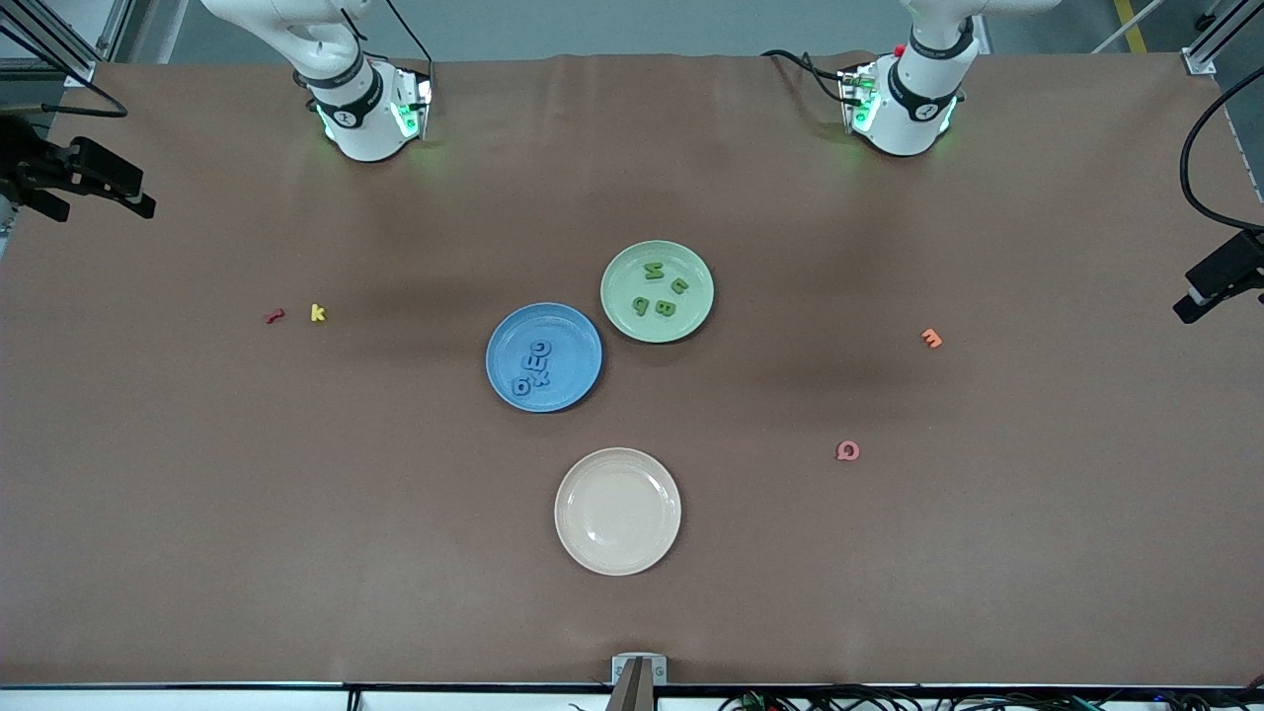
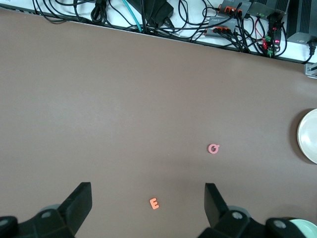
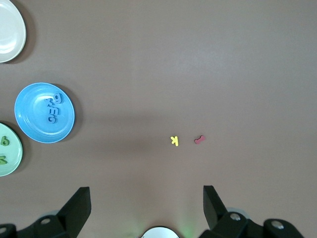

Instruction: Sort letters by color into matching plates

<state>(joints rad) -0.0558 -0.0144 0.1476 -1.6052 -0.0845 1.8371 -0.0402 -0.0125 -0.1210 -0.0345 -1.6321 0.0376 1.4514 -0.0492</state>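
The left gripper [image 2: 146,208] is waiting with its fingers wide apart, holding nothing; an orange E [image 2: 154,203] is lying on the table far below them. The right gripper [image 3: 146,208] is gaping too, empty. Blue letters [image 1: 535,367] are sitting in the blue plate [image 1: 583,341], green letters [image 1: 660,289] in the green plate [image 1: 622,316].

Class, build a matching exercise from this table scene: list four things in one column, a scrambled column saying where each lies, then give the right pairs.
Things
1. blue letters
2. green letters
3. yellow piece
4. orange piece

Places
A. on the bare cloth toward the left arm's end of the table
B. in the blue plate
C. on the bare cloth beside the red piece
D. in the pale green plate

Pairs: 1-B, 2-D, 3-C, 4-A
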